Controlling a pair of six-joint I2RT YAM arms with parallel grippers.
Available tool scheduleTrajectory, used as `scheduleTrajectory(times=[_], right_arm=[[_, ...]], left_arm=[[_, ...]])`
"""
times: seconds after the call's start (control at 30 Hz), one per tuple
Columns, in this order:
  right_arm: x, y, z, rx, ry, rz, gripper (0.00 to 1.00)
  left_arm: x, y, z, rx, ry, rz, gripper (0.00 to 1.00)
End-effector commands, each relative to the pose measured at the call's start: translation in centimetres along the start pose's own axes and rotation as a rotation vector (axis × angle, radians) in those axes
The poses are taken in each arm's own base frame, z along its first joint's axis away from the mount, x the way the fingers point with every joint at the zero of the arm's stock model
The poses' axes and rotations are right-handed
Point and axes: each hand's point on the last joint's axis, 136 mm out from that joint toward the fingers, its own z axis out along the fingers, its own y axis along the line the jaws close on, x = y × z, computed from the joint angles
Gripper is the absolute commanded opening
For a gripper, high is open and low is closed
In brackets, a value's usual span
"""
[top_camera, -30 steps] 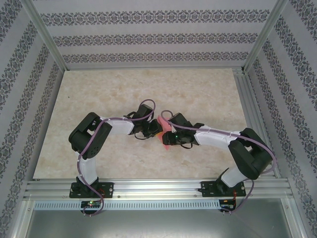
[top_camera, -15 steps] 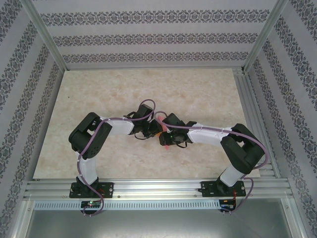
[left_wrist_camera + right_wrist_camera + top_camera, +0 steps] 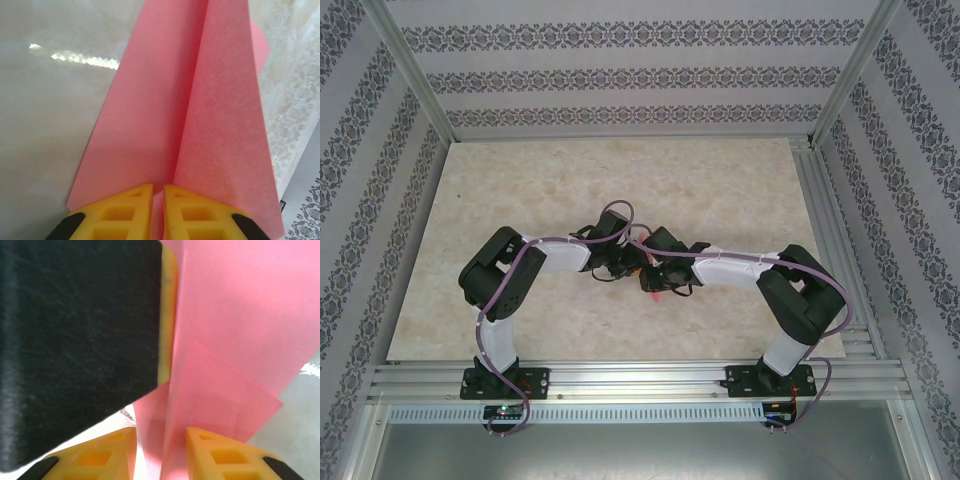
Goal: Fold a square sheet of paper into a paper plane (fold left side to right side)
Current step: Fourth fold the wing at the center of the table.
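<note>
Here, the left gripper [image 3: 158,194], at bottom centre of its wrist view, is clenched on the centre crease of the pink paper plane [image 3: 200,125]. The right gripper [image 3: 161,440] is released, its jaws apart astride a folded edge, above the table [image 3: 570,180].

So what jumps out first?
The pink paper, folded along a long crease, is held up over the middle of the table. The left pincer is shut on one edge. The right pincer straddles it from the other side, open.
</note>
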Motion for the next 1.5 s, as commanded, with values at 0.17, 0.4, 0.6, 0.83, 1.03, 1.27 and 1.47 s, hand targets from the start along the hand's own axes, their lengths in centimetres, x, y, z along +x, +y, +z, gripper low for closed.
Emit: scheduleTrajectory(times=[0.17,0.4,0.6,0.83,1.03,1.27,1.47], right_arm=[[-0.8,0.4,0.6,-0.027,-0.028,-0.004,0.24],[-0.3,-0.4,0.9,-0.087,-0.034,0.047,0.09],[-0.6,-0.8,0.2,-0.169,-0.077,0.087,0.05],[-1.0,-1.0,-0.6,-0.260,-0.108,0.105,0.06],[-1.0,-0.8,-0.9,-0.325,-0.116,0.100,0.06],[-0.9,-0.4,-0.9,-0.366,-0.107,0.098,0.07],[-1.1,-0.6,-1.0,-0.373,-0.104,0.100,0.11]], left_arm=[[0.8,0.7,0.6,-0.019,0.026,0.007,0.16],[0.8,0.6,0.4,-0.018,0.023,0.009,0.16],[0.9,1.1,0.5,-0.031,0.022,0.006,0.16],[0.9,1.6,0.7,-0.046,0.023,0.000,0.16],[0.9,2.1,1.0,-0.067,0.030,0.003,0.16],[0.8,2.4,1.3,-0.091,0.034,0.009,0.21],[0.9,2.2,1.6,-0.100,0.040,0.019,0.28]])
